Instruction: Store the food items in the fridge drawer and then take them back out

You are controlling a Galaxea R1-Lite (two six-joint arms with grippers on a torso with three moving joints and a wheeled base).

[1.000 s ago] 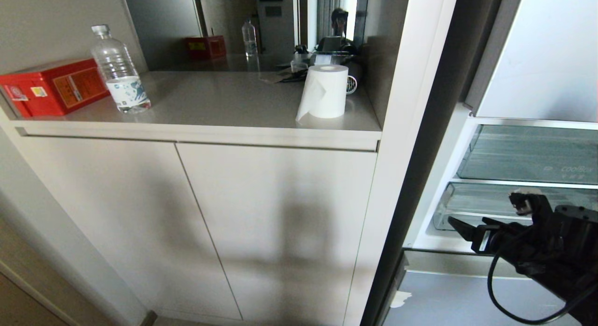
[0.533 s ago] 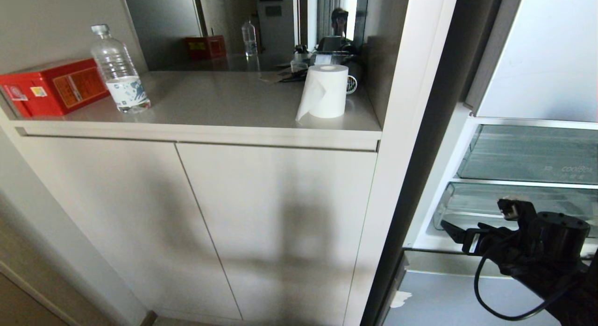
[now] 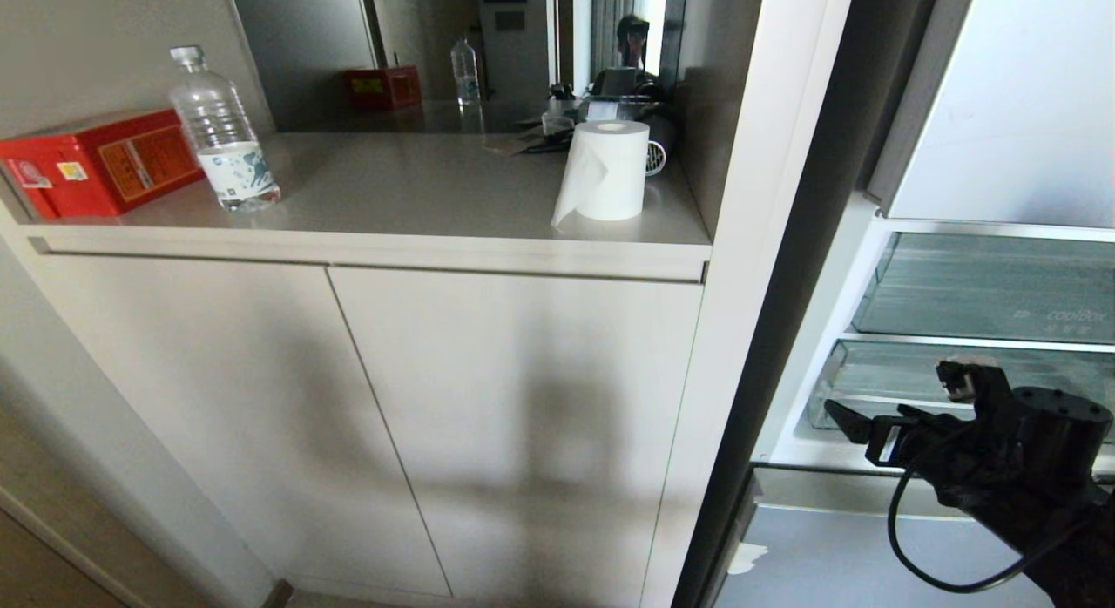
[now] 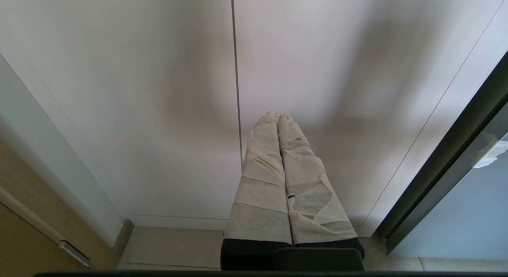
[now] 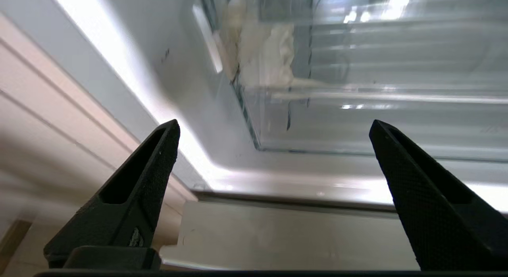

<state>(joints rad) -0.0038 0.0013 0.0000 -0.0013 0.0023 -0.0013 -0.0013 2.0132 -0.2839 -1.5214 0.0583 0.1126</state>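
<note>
The food items are out of view. The fridge drawer (image 3: 880,377) is the lower clear bin in the open fridge at the right, and its clear front wall (image 5: 357,122) also fills the right wrist view. My right gripper (image 3: 887,385) hovers just in front of the drawer's left end, open wide, with nothing between its black fingers (image 5: 274,124). My left gripper (image 4: 276,116) is shut, its tape-wrapped fingers pressed together and empty. It points at the white cabinet doors, away from the fridge.
Another clear bin (image 3: 993,286) sits above the drawer. A silver-blue fridge panel (image 3: 836,564) lies below my right arm. The white cabinet (image 3: 488,416) on the left carries a paper roll (image 3: 605,171), a water bottle (image 3: 222,133) and a red box (image 3: 96,162).
My right gripper has shifted slightly left in front of the drawer, staying open. The left arm and everything on the counter are unmoved.
</note>
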